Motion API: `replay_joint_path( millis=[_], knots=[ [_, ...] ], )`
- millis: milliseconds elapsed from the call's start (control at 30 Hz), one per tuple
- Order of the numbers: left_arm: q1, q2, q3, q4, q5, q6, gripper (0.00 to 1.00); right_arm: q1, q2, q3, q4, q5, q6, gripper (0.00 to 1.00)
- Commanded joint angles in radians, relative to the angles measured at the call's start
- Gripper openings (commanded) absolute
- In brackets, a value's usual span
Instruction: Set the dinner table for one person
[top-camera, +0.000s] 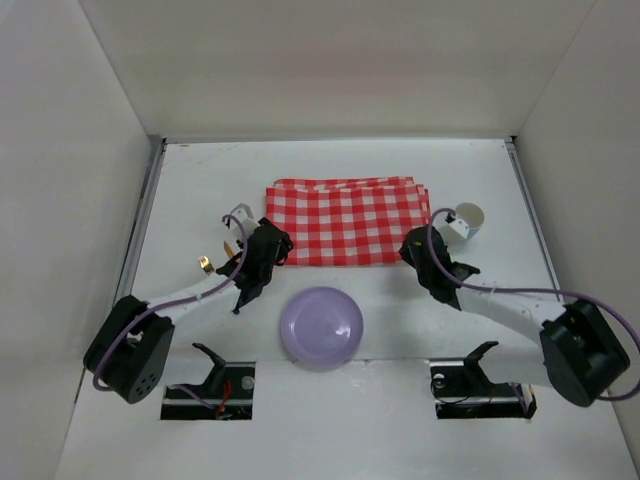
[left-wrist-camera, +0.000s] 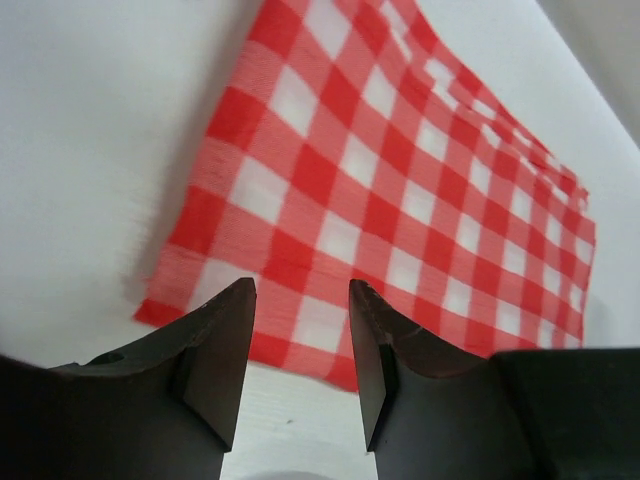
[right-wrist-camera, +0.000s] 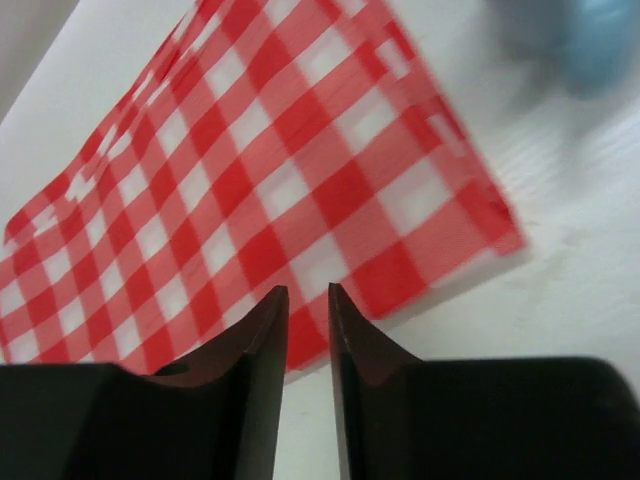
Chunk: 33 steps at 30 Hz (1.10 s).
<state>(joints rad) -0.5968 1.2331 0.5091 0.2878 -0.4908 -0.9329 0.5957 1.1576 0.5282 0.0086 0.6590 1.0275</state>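
Inside white walls (top-camera: 300, 60), the dinner table (top-camera: 200, 180) bears a cloth (top-camera: 345, 222).

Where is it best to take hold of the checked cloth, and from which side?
Probably at its two near corners, coming low from the near side: the checked cloth lies flat and folded on the dinner table, so only its edges can be pinched.

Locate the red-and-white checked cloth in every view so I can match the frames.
Top external: the red-and-white checked cloth lies mid-table, beyond the round lilac plate.
Left wrist: the cloth fills the upper right, its near-left corner just ahead of the left hand.
Right wrist: the cloth fills the upper left, its near-right corner at the right.
Shared landmark: the matte white dinner table bordering the cloth's near edge.
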Motion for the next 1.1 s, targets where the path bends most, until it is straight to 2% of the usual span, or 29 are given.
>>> replay_joint_path(
  millis=[0,67,167,300,600,733,767,867,967,1067],
  knots=[
    [0.009,0.087,0.057,0.086,0.053,0.011,0.39,-0.021,0.143,0.081,0.183,-0.203,-0.113,0.23],
    [0.03,0.153,0.071,0.123,0.096,-0.013,0.39,-0.026,0.233,0.101,0.234,-0.248,-0.107,0.23],
    [0.054,0.235,0.085,0.139,0.115,-0.04,0.39,-0.026,0.306,0.125,0.222,-0.219,-0.104,0.32],
    [0.11,0.307,0.072,0.122,0.15,-0.081,0.37,-0.021,0.349,0.119,0.199,-0.24,-0.06,0.27],
    [0.134,0.194,-0.04,0.103,0.103,-0.07,0.36,0.035,0.427,0.101,0.235,-0.279,-0.009,0.25],
    [0.133,0.134,-0.055,0.086,0.101,-0.064,0.37,0.04,0.383,0.101,0.223,-0.259,-0.02,0.26],
    [0.133,0.122,-0.055,0.086,0.107,-0.058,0.37,0.042,0.355,0.096,0.222,-0.25,-0.027,0.29],
    [0.13,0.094,-0.035,0.09,0.126,-0.017,0.38,0.045,0.263,0.093,0.2,-0.225,-0.076,0.47],
    [0.116,0.085,-0.006,0.094,0.124,0.037,0.4,0.068,0.144,0.092,0.145,-0.213,-0.099,0.6],
    [0.127,0.097,0.011,0.093,0.129,0.045,0.41,0.129,0.038,0.063,0.096,-0.184,-0.119,0.66]
  ],
)
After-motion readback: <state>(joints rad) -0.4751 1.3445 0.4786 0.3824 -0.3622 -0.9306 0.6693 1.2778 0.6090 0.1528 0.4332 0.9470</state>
